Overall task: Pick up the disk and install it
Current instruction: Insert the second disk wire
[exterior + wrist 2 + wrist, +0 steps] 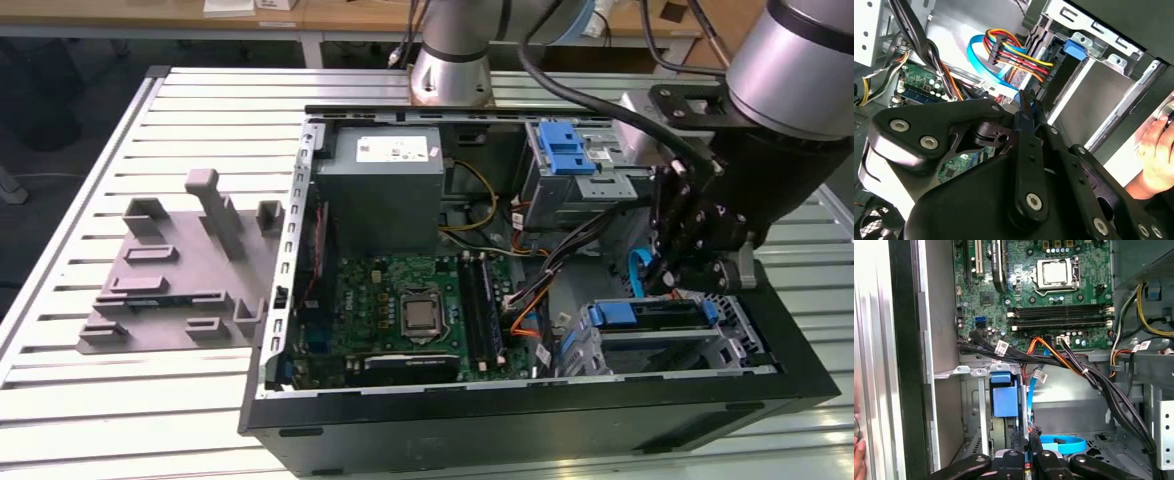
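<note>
The tool point(701, 262) is hanging low inside the open computer case point(534, 410), at the corner nearer the exterior view's right, just above the lower drive cage point(667, 335). The disk point(663, 318) looks to be sitting in that cage already, its blue carrier handle point(611, 314) facing the motherboard point(407, 305), so I judge the job to be at the seating stage rather than the pickup. In the first wrist view the tool's two fingers point(1017, 442) are standing close together, nearly touching, with the blue latch tab point(1005, 401) just ahead of them; from there I cannot be sure whether they are pinching a thin edge or only resting against it, but nothing of any bulk is held. The next move seems to call for a careful push, since the blue data cable point(1066, 444) and the black wire bundle point(1104, 385) are crowding the slot. A person's hand point(1156, 155) is resting at the case's outer wall.
</note>
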`<state>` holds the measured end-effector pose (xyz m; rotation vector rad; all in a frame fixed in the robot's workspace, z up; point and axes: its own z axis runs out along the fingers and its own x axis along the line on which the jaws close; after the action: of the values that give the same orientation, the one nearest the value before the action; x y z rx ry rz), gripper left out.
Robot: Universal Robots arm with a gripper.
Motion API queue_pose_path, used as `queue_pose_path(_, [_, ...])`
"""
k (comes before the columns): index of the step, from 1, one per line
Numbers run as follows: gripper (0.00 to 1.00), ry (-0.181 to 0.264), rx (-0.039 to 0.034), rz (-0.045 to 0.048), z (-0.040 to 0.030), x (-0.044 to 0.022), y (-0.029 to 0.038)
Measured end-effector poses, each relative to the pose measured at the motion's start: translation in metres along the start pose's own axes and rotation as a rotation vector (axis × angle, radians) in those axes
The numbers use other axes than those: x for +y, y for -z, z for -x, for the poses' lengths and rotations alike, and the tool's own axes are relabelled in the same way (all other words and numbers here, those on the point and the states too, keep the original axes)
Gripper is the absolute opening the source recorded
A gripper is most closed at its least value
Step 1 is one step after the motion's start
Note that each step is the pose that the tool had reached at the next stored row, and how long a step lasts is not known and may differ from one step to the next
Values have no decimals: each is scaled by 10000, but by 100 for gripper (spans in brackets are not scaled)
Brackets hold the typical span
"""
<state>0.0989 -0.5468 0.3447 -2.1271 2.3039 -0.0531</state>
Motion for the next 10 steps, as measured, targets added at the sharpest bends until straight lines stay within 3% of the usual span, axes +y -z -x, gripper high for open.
queue_pose_path(6, [16, 15, -6, -11, -63, -4, -34])
queue_pose_path(10, [16, 19, -12, -69, -72, -5, -43])
